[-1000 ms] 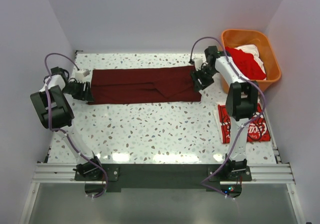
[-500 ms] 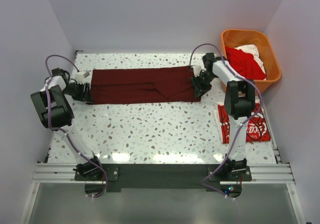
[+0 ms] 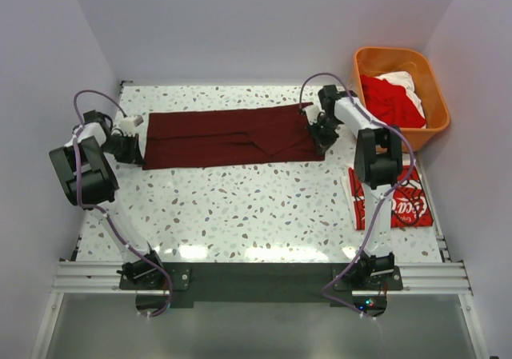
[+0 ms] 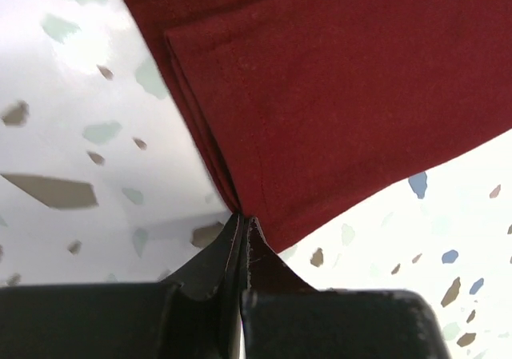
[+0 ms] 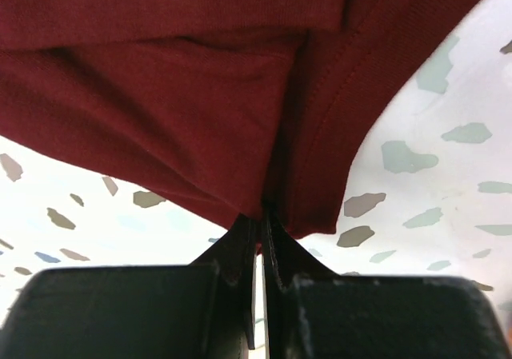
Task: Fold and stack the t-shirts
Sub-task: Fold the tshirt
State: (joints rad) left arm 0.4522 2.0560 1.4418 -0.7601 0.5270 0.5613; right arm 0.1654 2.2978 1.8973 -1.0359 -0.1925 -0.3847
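table [image 3: 240, 207]: speckled, I see all the cloth lying on it
maroon t-shirt [image 3: 232, 135]: folded into a long band, flat across the far half
orange basket [image 3: 364, 59]: far right, holds red and white shirts [image 3: 392, 95]
Coca-Cola shirt [image 3: 408, 203]: folded, near right edge
left gripper [image 4: 242, 219]: jaws pinched tight on the maroon's left end
right gripper [image 5: 260, 215]: jaws pinched tight on its right end

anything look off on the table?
Nothing spilled or damaged. The maroon shirt, pinched at both ends by the left gripper and right gripper, has a crooked diagonal flap mid-length, so the fold isn't clean.
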